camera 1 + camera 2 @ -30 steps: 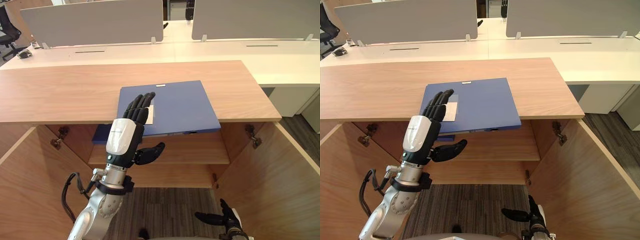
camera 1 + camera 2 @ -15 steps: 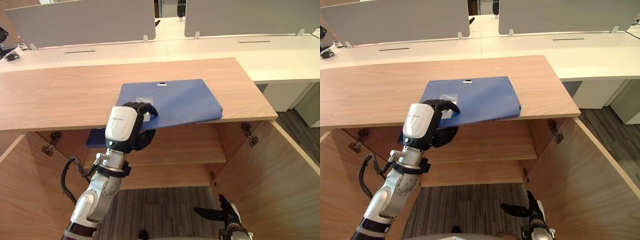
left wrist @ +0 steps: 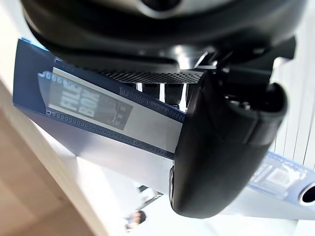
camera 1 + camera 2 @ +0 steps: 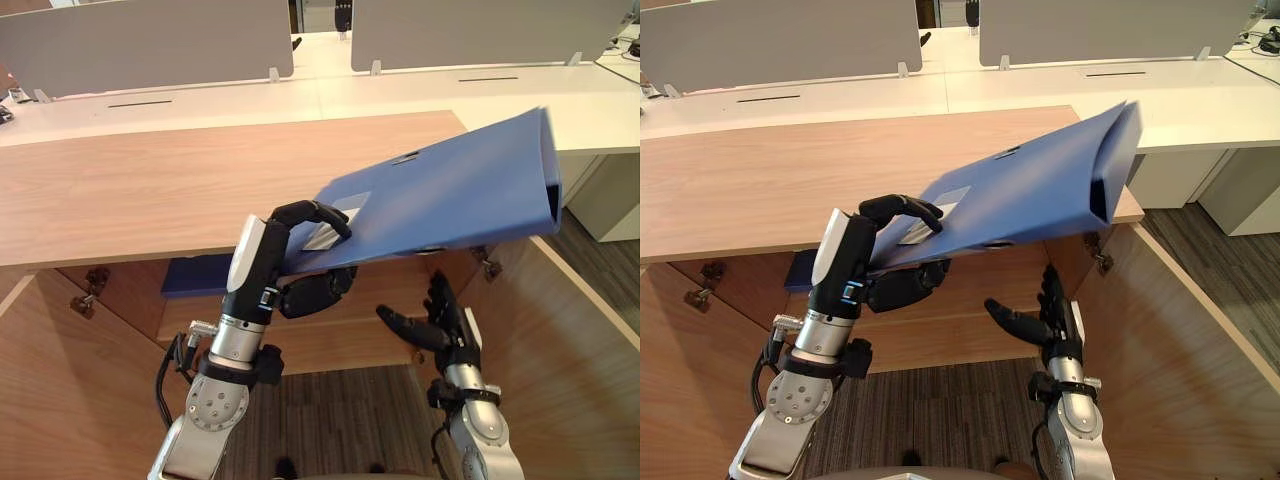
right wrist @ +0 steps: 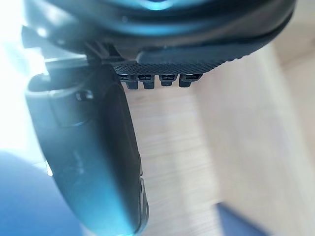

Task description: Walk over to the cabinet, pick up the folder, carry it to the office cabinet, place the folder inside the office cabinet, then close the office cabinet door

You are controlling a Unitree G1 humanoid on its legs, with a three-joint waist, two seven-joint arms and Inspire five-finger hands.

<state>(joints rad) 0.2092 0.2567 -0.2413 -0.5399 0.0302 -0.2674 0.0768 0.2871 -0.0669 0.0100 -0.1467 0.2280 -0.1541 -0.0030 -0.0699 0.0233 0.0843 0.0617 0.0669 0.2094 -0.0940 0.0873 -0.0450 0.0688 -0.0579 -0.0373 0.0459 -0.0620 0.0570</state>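
Observation:
The blue folder [image 4: 450, 195] is lifted off the wooden cabinet top [image 4: 120, 185] and tilts upward to the right, its open end toward the right. My left hand [image 4: 290, 255] is shut on its near left edge, fingers over the white label [image 3: 88, 105], thumb underneath. My right hand [image 4: 435, 325] is open, raised below the folder in front of the cabinet shelf [image 4: 330, 335], not touching it. A second blue folder [image 4: 195, 275] lies inside the cabinet under the top.
Both cabinet doors [image 4: 570, 360] stand open to either side. White desks [image 4: 300, 95] with grey divider screens [image 4: 150, 40] run behind the cabinet. Grey carpet [image 4: 340, 420] lies below.
My left hand closed on the folder and lifted it off the cabinet top, swinging it up to the right. My right hand rose from low down to just under the folder.

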